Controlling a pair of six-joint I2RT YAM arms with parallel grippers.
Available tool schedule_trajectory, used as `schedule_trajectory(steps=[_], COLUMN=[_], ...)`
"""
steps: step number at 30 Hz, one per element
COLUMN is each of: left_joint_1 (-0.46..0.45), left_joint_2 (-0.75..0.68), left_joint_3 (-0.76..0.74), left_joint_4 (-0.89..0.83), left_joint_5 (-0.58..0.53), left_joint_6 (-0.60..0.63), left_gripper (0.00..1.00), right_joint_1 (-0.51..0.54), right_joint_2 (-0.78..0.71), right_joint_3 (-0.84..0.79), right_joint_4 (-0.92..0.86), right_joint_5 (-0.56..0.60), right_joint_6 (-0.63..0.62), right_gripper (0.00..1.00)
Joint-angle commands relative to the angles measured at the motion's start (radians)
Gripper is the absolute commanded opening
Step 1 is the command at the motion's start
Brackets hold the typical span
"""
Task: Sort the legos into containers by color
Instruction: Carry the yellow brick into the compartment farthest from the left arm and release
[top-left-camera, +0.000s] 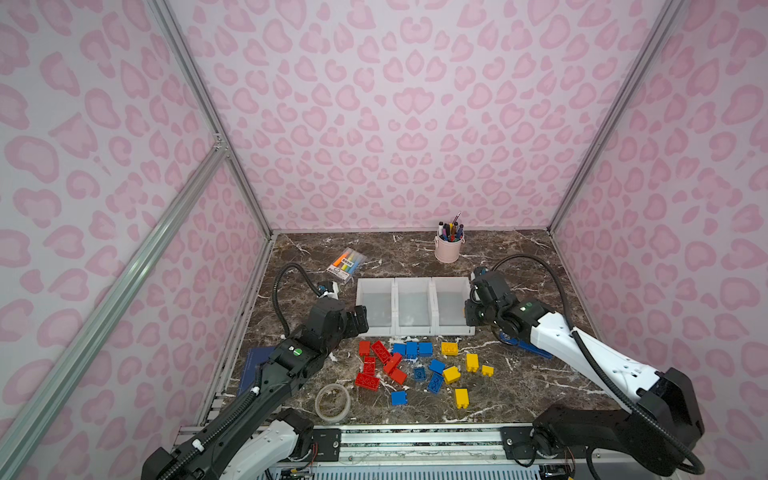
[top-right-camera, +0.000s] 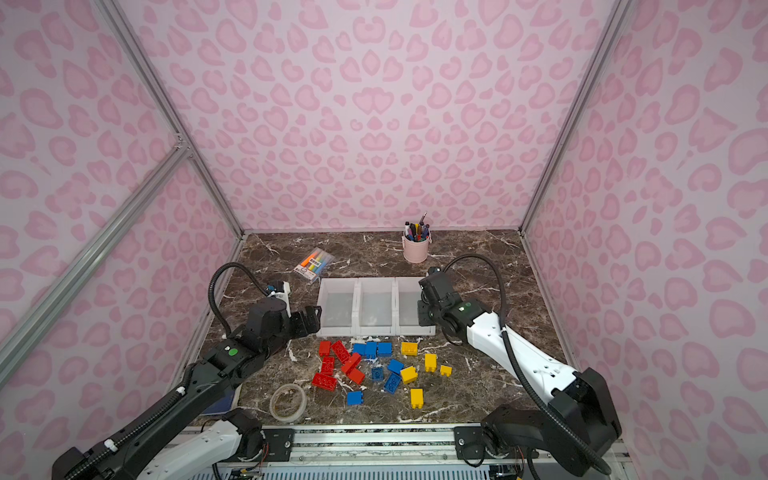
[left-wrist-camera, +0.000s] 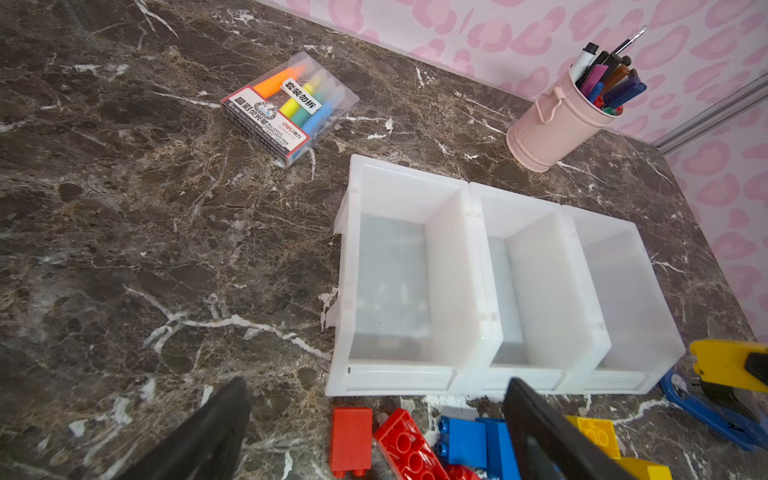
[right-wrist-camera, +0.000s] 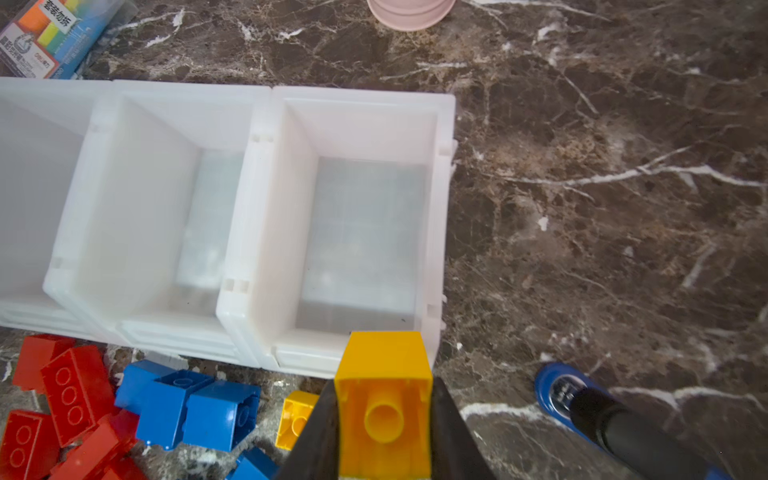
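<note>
Several red (top-left-camera: 376, 365), blue (top-left-camera: 411, 349) and yellow legos (top-left-camera: 451, 374) lie loose on the marble table in front of the three joined white containers (top-left-camera: 415, 330), which show nothing inside. My right gripper (right-wrist-camera: 382, 384) is shut on a yellow lego (right-wrist-camera: 384, 399), hollow underside toward the camera, just above the front lip of the right container (right-wrist-camera: 357, 124). In a top view that gripper (top-left-camera: 470, 318) hangs at the row's right front corner. My left gripper (left-wrist-camera: 376, 395) stands open and empty beside the left container's front corner (top-left-camera: 359, 320), above the red legos (left-wrist-camera: 351, 440).
A pink pen cup (top-left-camera: 449, 247) stands behind the containers and a pack of highlighters (top-left-camera: 345, 264) lies at the back left. A roll of clear tape (top-left-camera: 332, 402) rests near the front edge. A blue tool (top-left-camera: 525, 347) lies under the right arm and a dark blue book (top-left-camera: 253, 365) under the left.
</note>
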Motion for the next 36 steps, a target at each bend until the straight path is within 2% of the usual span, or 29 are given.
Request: schedule_trajectory(steps=[1, 9, 12, 17, 20, 30, 36], left_joint_1=[0.0, -0.012, -0.015, -0.021, -0.024, -0.048, -0.107], left_joint_2=[-0.02, -0.075, -0.082, -0.073, -0.064, -0.051, -0.021], left_joint_3=[-0.002, -0.048, -0.061, -0.066, -0.066, -0.071, -0.07], left_joint_4=[-0.029, -0.058, -0.058, -0.057, -0.052, -0.044, -0.046], left_joint_5=[0.015, 0.034, 0.042, 0.059, 0.071, 0.112, 0.115], left_joint_6=[-0.025, -0.057, -0.068, -0.069, -0.07, -0.061, -0.044], left_gripper=[0.97, 0.97, 0.97, 0.97, 0.98, 0.99, 0.97], right_joint_1=[-0.021, -0.028, -0.026, -0.028, -0.027, -0.026, -0.025], right_joint_2=[0.098, 0.243, 0.264, 0.25, 0.24, 0.177, 0.12], right_joint_3=[0.079, 0.126, 0.113, 0.101, 0.1, 0.075, 0.041], right_joint_4=[0.01, 0.08, 0.094, 0.085, 0.077, 0.059, 0.042], right_joint_5=[-0.042, -0.083, -0.097, -0.08, -0.08, -0.082, -0.078], right_joint_6=[-0.064, -0.055, -0.045, -0.043, -0.044, -0.032, -0.024], right_gripper=[0.27, 0.27, 0.31, 0.46, 0.5, 0.52, 0.52])
